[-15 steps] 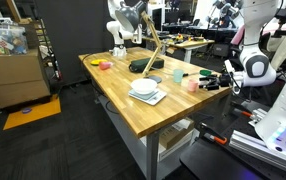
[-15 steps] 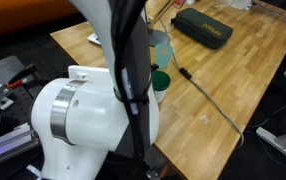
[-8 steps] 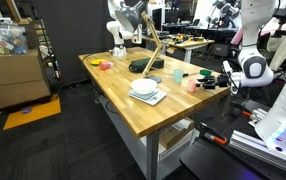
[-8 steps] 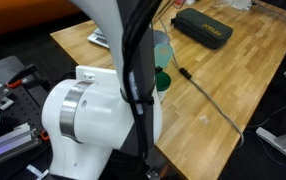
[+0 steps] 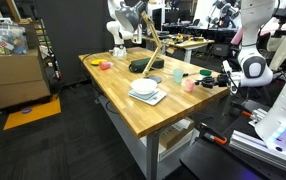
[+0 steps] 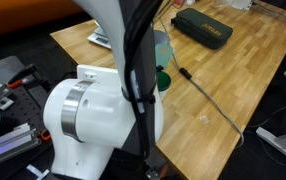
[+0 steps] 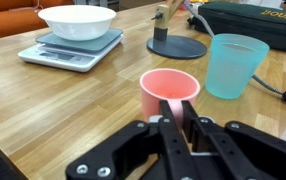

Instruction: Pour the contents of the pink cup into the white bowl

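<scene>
The pink cup (image 7: 153, 95) stands upright on the wooden table, close in front of the wrist camera. My gripper (image 7: 178, 106) is shut on the cup's handle, one finger on each side. What is in the cup cannot be made out. The white bowl (image 7: 78, 20) sits on a pale kitchen scale (image 7: 71, 52) at the far left. In an exterior view the pink cup (image 5: 189, 85) is by the gripper (image 5: 204, 82) near the table's right edge, and the white bowl (image 5: 144, 87) is in the middle.
A translucent green cup (image 7: 231, 64) stands just right of the pink cup. Behind them is a dark round stand base (image 7: 176, 46), with a black case (image 7: 253, 20) at the far right. A yellow dish (image 5: 143, 66) and a small pink cup (image 5: 105, 65) lie farther back.
The jaws have closed from wide open onto the pink cup's handle. The cup has shifted slightly, and the bowl has stayed in place.
</scene>
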